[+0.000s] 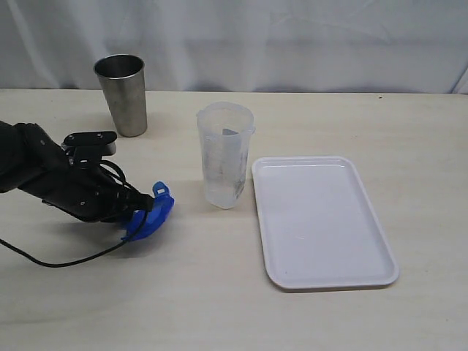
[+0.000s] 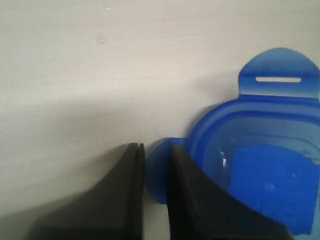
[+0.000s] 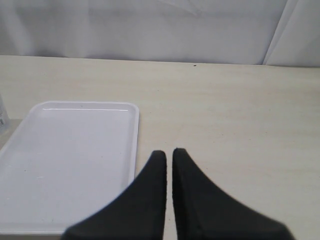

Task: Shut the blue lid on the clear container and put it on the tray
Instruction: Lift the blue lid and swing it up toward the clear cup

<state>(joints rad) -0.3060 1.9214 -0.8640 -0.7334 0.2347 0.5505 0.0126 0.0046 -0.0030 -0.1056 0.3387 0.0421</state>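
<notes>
1 small blue plastic lid (image 1: 152, 213) sat toward the table's (image 1: 219, 307) left side, a flap pinched in the left gripper (image 2: 156, 147). 1 tall clear plastic container (image 1: 224, 157) stood mid-table, just beside 1 flat white rectangular tray (image 1: 325, 281). 1 steel tumbler (image 1: 123, 95) stood near the far edge. The right gripper (image 3: 169, 151) had its jaws pressed together, empty.

A: What does the left arm (image 1: 44, 179) look like?
B: Black all over, with bulky rounded segments and a dull sheen. Near the wrist sits a flat black block (image 1: 91, 137) with a pale edge.
A: Any wiring?
B: Black looped leads (image 1: 113, 174) by the wrist, and one thin black cable (image 1: 51, 265) trailing from it.
A: And the left claw (image 2: 155, 150)?
B: Two matte black fingers (image 2: 115, 205), broad at the base and curving to narrow tips. The right claw (image 3: 169, 152) looks the same.
</notes>
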